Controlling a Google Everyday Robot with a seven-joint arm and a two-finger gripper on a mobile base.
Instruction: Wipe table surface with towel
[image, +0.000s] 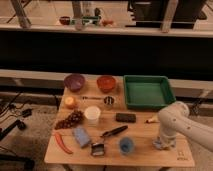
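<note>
A small bluish-grey bunch of cloth, apparently the towel (162, 146), lies on the wooden table (145, 131) near its front right corner. My gripper (162, 142) is at the end of the white arm (175, 119), pointing straight down onto that cloth and touching or nearly touching it. The arm comes in from the right edge of the view and hides part of the cloth.
On the table are a purple bowl (74, 82), an orange bowl (106, 83), a green tray (147, 91), a white cup (92, 114), a black block (125, 117), grapes (70, 120), a red chili (62, 142), a blue sponge (81, 136) and a blue cup (126, 145).
</note>
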